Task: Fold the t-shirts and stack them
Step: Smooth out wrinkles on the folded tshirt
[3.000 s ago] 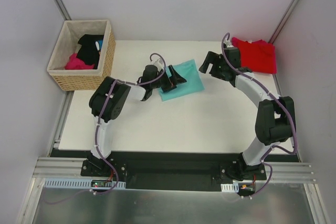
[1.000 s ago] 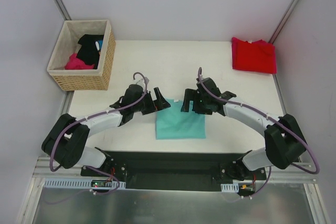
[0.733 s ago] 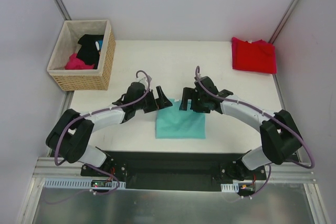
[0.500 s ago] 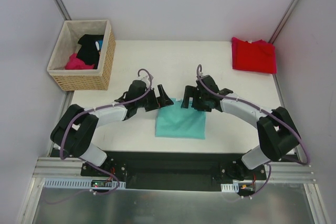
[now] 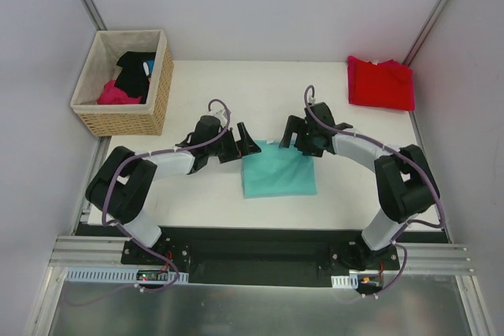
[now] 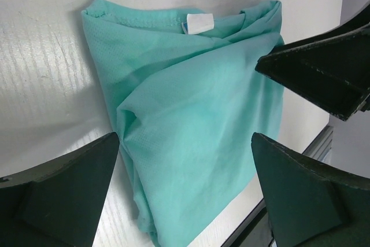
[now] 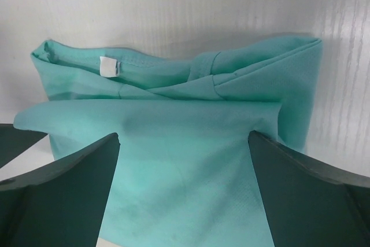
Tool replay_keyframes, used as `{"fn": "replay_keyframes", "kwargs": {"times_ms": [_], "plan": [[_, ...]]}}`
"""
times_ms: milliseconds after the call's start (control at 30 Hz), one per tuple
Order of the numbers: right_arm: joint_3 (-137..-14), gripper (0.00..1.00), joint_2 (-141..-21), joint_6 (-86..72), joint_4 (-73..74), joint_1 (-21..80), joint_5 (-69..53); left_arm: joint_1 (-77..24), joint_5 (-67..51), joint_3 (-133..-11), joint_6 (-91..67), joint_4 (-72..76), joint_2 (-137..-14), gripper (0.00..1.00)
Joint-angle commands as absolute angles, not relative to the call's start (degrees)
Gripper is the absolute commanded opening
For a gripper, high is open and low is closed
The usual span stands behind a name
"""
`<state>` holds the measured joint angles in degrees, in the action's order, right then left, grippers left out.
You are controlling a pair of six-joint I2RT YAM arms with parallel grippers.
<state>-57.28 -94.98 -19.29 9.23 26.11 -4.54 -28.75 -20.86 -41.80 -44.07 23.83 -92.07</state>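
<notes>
The teal t-shirt (image 5: 279, 175) lies folded into a square near the front middle of the white table (image 5: 197, 194). It fills the left wrist view (image 6: 196, 125) and the right wrist view (image 7: 179, 160), white neck label showing. My left gripper (image 5: 247, 148) is open and empty at the shirt's far left corner. My right gripper (image 5: 291, 138) is open and empty at its far right corner. The red t-shirt (image 5: 382, 83) lies folded at the far right corner of the table.
A wicker basket (image 5: 157, 88) at the far left holds a black garment (image 5: 135, 71) and a magenta-pink garment (image 5: 118, 94). Grey walls close in the sides and back. A black rail (image 5: 260, 253) runs along the near table edge.
The teal shirt was carried from mid-table to the front and laid flat. Both grippers have let go, and in the last half second moved slightly back and right, the shirt shifting with them.
</notes>
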Motion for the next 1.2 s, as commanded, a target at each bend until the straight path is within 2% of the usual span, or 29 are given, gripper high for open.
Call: {"fn": "replay_keyframes", "kwargs": {"times_ms": [0, 200, 467, 500, 633, 933, 1167], "plan": [[-59.9, 0.99, -98.9, -18.7, 6.9, 24.6, -7.1, -27.9, -23.0, -43.9, -43.9, 26.5, -94.1, 0.99], [-60.7, 0.99, -96.9, -17.7, 7.3, 24.5, -5.5, -27.7, -21.6, -43.1, -43.2, 25.6, -90.7, 0.99], [-66.7, 0.99, -83.8, -14.0, 17.2, 26.8, -0.4, -27.5, -20.0, -48.3, -38.8, 12.3, -79.3, 0.99], [-67.2, 0.98, -82.7, -13.3, 18.0, 26.7, 3.1, -27.5, -20.3, -48.9, -39.1, 11.8, -78.5, 0.99], [-71.8, 0.97, -81.9, -12.2, 21.1, 22.0, 8.5, -27.6, -23.5, -51.1, -40.7, 11.3, -74.3, 0.99], [-98.5, 0.97, -104.7, -7.7, 23.3, 6.5, 12.0, -27.7, -24.3, -47.6, -41.6, 11.3, -71.0, 0.99], [-126.8, 0.97, -128.9, -6.9, 27.0, 0.2, 3.8, -27.6, -23.8, -44.6, -40.9, 11.2, -70.0, 0.99]]}}
